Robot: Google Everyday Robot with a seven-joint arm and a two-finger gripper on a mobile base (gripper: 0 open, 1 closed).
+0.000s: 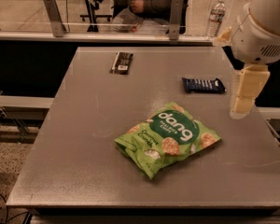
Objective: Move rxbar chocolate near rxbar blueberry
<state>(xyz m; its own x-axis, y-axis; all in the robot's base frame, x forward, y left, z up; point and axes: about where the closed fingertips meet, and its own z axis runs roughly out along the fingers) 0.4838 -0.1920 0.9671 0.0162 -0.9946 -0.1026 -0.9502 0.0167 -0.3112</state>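
My gripper (239, 107) hangs at the right edge of the frame, a cream-coloured piece pointing downward below the rounded white housing of my arm (263, 29). From this angle I cannot tell whether it is spread wide or closed. In the picture its tip sits over the right border of the grey table (84, 148). It is just right of the blueberry bar (204, 85) and a little lower, with a gap between them.

The chocolate bar (122, 62) lies flat on the table in the upper part of the frame, left of centre and near the far edge. It is dark brown-black with a small white label patch toward its near end, and its long side runs roughly away from the camera. The blueberry bar also lies flat, right of centre. Its long side runs across the frame, with white lettering on the navy wrapper. The two bars are well apart, with bare tabletop between them.

A green snack bag (168, 136), much larger than either bar, lies in the middle of the frame. It is nearer the camera than both bars and touches neither.

Beyond the table's far edge stands a clear barrier held by two metal posts (53, 15). A water bottle (216, 17) stands at the upper right, and a seated person (149, 1) shows at top centre, with only the torso and a hand in view.
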